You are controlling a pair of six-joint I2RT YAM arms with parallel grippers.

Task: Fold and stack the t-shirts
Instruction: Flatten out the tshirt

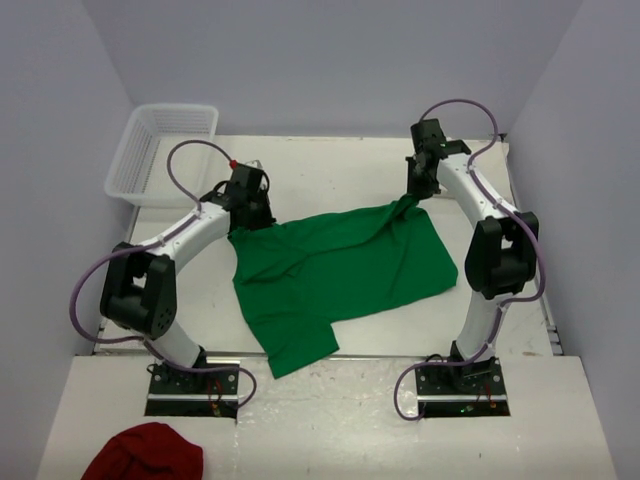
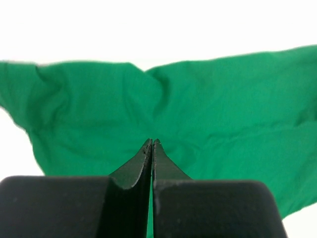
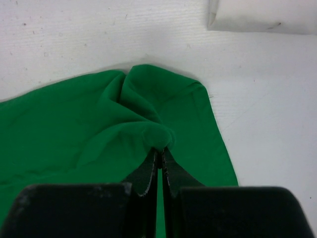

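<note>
Green t-shirt [image 1: 340, 270] flat on worktop [image 1: 330, 170], far edge stretched from claw to claw, body trailing back toward the arm bases. Right claw [image 1: 418, 195] clenched on a bunched corner. Left claw [image 1: 245, 212] clenched at the opposite corner, hold on cloth unclear.

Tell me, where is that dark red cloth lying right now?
In the overhead view, the dark red cloth lies bunched at the bottom left corner, just below the left arm's base, well apart from the green t-shirt.
</note>
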